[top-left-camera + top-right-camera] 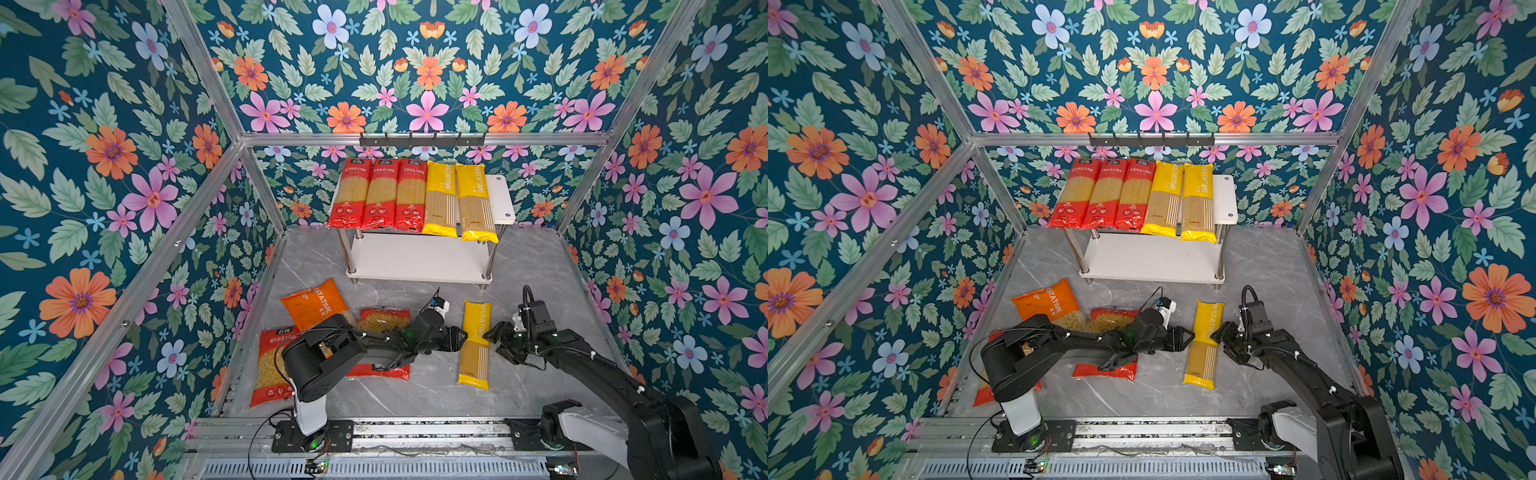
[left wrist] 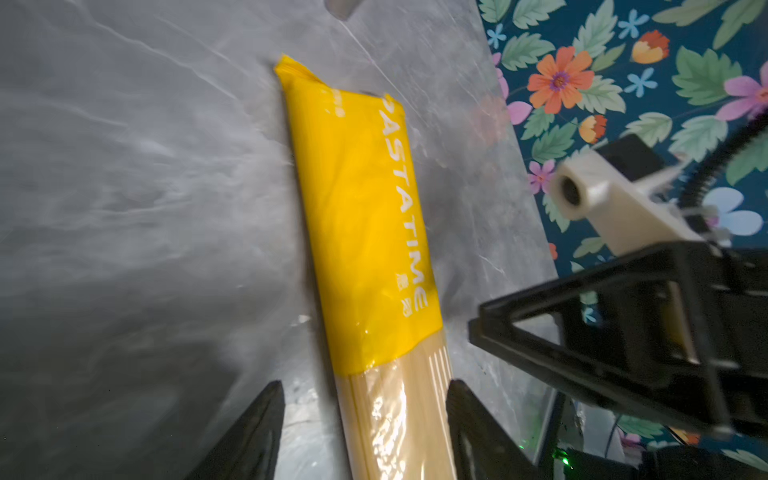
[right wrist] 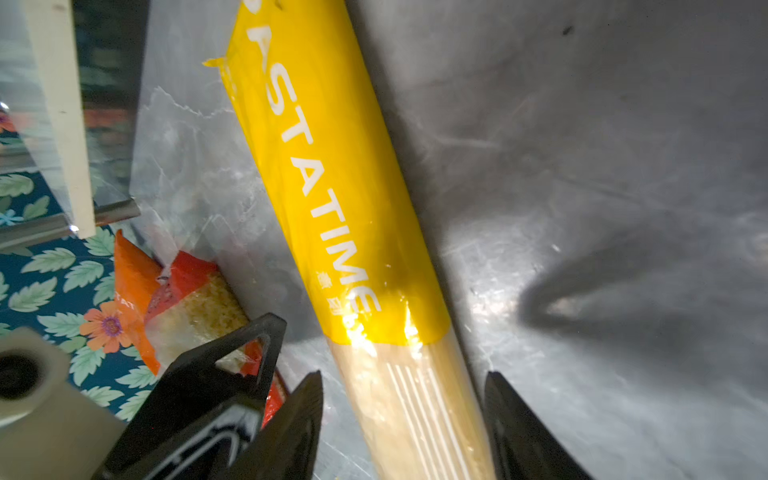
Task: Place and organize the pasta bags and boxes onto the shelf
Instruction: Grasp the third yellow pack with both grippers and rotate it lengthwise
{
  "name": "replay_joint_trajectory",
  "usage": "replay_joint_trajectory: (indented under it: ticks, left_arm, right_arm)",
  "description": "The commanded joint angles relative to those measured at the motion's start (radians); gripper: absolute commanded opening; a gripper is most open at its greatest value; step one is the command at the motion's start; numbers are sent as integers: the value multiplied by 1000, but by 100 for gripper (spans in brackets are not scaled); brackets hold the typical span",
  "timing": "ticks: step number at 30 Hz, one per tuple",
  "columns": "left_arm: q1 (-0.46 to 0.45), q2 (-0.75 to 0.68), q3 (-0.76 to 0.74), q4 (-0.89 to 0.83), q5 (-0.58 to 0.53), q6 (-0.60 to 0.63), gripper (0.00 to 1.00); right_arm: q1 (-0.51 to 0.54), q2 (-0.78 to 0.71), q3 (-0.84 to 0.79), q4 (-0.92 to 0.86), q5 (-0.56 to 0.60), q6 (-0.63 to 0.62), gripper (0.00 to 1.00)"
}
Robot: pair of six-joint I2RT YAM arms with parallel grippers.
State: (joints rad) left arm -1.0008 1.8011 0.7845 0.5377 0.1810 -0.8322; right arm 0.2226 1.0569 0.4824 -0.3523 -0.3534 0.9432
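The shelf [image 1: 500,195] stands at the middle of the worktop's [image 1: 540,291] back edge. Its top board carries three red packs [image 1: 380,195] side by side from the left end and two yellow packs [image 1: 459,199] against them, with a strip of white board showing at the right end. A third yellow pack [image 1: 476,361] [image 1: 1202,361] lies flat on the worktop right of centre. It runs lengthwise front to back, before the shelf's right end and apart from it. The left fingers [image 1: 457,334] reach its left side and the right fingers [image 1: 498,332] its right side, both about mid-length. In each wrist view the pack [image 2: 365,208] [image 3: 332,166] runs between a spread pair. The left fingers [image 2: 257,432] are released, with worktop showing beside the wrap. The right fingers [image 3: 519,428] also stand apart, close along both sides and not clenched on it. An orange bag [image 1: 313,305] lies toward the left edge, with a red bag [image 1: 384,320] just beside it, partly under the left arm. A second red bag [image 1: 270,365] lies near the front left corner.
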Motion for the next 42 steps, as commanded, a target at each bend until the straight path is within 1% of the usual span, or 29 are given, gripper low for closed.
replay_joint_trajectory:
  ticks: [1, 4, 6, 9, 12, 16, 20, 23, 26, 28, 30, 35, 40, 42]
  left_arm:
    - [10, -20, -11, -40, -9, 31, 65]
    - [10, -3, -12, -18, 24, 28, 65]
    - [10, 33, 1, 50, 81, -1, 64]
    - [7, 94, 61, 82, 156, -22, 63]
    - [7, 116, 80, 48, 140, -19, 61]
    - [7, 137, 97, 38, 147, -30, 57]
    - [8, 172, 113, 42, 153, -29, 53]
    - [12, 196, 108, 50, 164, -32, 45]
    - [13, 192, 91, 103, 192, -41, 40]
    - [13, 177, 71, 135, 196, -38, 38]
    - [14, 165, 59, 151, 199, -31, 36]
    - [16, 137, 16, 204, 223, -34, 37]
    - [24, 106, -28, 233, 216, -25, 41]
    - [29, 94, -50, 264, 224, -31, 42]
  right_arm:
    - [-39, -48, 1, -62, 68, -1, 65]
    - [-151, -19, -7, -9, -25, -91, 65]
    - [-198, 28, -6, 64, -86, -147, 66]
    - [-206, 107, 9, 195, -170, -184, 66]
    - [-204, 194, 11, 333, -217, -177, 66]
    - [-206, 313, 52, 353, -244, -220, 64]
    - [-206, 391, 17, 468, -277, -214, 60]
    - [-194, 428, -11, 565, -342, -194, 55]
    - [-180, 423, -34, 621, -379, -201, 49]
    - [-178, 402, -57, 662, -398, -199, 42]
    - [-178, 380, -73, 687, -412, -200, 34]
    - [-178, 325, -98, 716, -424, -202, 15]
    - [-177, 286, -123, 746, -418, -213, 8]
    - [-172, 278, -119, 733, -414, -219, 8]
